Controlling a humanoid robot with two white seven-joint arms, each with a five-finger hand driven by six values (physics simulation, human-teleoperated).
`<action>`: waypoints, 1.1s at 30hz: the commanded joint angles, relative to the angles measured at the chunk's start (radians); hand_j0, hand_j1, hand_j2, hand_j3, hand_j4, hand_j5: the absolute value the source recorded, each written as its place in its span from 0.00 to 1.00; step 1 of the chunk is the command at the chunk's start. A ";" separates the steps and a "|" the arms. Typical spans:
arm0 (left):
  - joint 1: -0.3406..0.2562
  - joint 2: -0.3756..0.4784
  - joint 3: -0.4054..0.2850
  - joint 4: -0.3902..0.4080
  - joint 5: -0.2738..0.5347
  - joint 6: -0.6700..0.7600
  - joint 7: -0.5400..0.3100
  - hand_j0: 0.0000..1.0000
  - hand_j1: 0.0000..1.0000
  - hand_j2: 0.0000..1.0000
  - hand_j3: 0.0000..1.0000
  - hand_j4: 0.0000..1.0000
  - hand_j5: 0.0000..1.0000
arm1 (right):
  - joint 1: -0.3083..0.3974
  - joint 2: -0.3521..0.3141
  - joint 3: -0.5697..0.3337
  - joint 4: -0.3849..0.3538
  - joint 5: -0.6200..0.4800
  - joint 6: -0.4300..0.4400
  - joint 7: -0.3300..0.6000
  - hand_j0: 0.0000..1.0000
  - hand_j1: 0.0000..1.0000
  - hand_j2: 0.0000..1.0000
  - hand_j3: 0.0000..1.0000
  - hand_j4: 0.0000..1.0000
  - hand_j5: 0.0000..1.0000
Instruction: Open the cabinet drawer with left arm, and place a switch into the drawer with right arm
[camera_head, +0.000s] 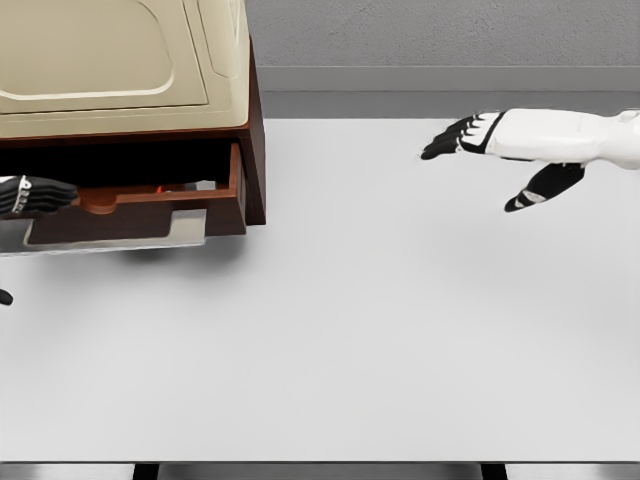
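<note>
The beige-topped brown cabinet (252, 150) stands at the table's far left, and its drawer (140, 215) is pulled out toward me. Inside the drawer only a sliver of a small red and pale object (160, 187) shows, likely the switch; the drawer front hides the rest. My left hand (40, 196) enters at the left edge, its dark fingers (55, 192) stretched out along the top of the drawer front beside the handle notch, grasping nothing that I can see. My right hand (475, 170) hovers over the table at the upper right, open and empty, far from the drawer.
The white table (360, 330) spreads in front of and to the right of the cabinet. A grey wall (440, 40) runs behind it. The table's near edge lies along the bottom of the view.
</note>
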 joint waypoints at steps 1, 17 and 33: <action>0.001 0.001 0.022 0.000 0.030 -0.037 0.000 1.00 1.00 1.00 1.00 1.00 1.00 | 0.000 -0.008 -0.013 0.018 -0.001 0.003 -0.001 1.00 1.00 1.00 1.00 1.00 1.00; -0.085 -0.189 0.044 0.000 0.057 -0.294 0.000 1.00 1.00 1.00 1.00 1.00 1.00 | 0.040 0.001 0.000 0.087 -0.001 0.003 -0.001 1.00 1.00 1.00 1.00 1.00 1.00; -0.114 -0.492 0.036 0.001 0.044 -0.294 0.000 1.00 1.00 1.00 1.00 1.00 1.00 | 0.041 0.004 0.000 0.104 -0.001 0.003 -0.001 1.00 1.00 1.00 1.00 1.00 1.00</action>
